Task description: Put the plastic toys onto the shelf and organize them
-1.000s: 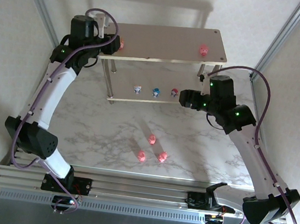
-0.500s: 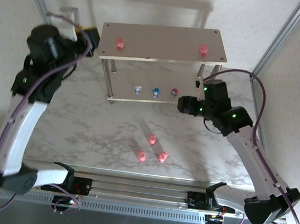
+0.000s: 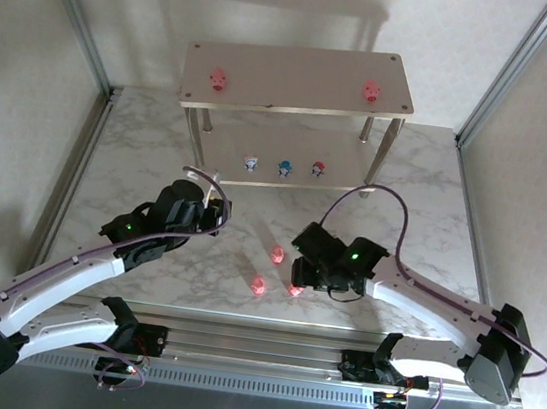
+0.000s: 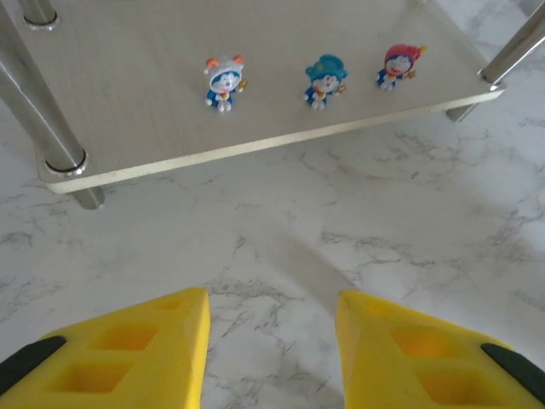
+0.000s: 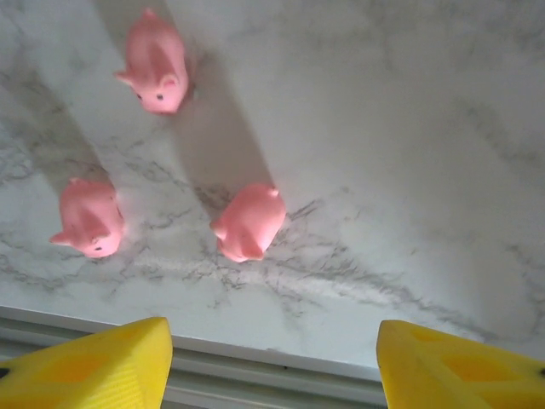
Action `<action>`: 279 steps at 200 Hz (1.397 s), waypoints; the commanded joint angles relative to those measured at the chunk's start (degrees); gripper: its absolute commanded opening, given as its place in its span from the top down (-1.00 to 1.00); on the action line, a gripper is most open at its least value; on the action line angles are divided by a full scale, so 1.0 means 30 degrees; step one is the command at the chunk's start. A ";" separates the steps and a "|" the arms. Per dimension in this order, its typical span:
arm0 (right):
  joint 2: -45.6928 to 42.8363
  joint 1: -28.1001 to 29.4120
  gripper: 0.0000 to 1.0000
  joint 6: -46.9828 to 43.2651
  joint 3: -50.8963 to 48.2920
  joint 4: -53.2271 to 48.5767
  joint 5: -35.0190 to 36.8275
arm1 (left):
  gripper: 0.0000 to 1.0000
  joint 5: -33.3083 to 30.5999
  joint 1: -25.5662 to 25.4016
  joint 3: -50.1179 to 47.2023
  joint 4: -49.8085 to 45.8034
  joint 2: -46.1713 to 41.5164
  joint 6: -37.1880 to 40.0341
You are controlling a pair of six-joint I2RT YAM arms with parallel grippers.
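**Both arms stretch low toward the centre**

The left arm (image 3: 62, 278) angles forward and inward, and the right arm (image 3: 432, 304) mirrors it. The left gripper (image 4: 272, 341) holds its yellow fingers parted and empty. The right gripper (image 5: 272, 358) is spread wider, gripping nothing.

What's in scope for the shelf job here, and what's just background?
In scope: shelf; two pink toys on its top board; three coloured figurines on its lower board; three pink pigs loose in front of it.
Background: marble table; metal frame post; front mounting rail.
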 commanded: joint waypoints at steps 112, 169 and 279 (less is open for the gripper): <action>0.4572 0.1271 -0.38 0.6080 -0.2196 0.4942 0.0175 | 0.05 0.1343 0.2028 -0.1988 0.2099 -0.2290 0.1049; 0.5262 0.0848 -0.35 0.5622 -0.2146 0.5577 -0.0155 | 0.05 0.1834 0.3298 -0.2594 0.1782 -0.3213 0.1284; 0.5891 -0.0536 -0.41 0.2779 -0.1856 0.8065 -0.0655 | 0.05 0.2005 0.3932 -0.2757 0.1638 -0.3230 0.1343</action>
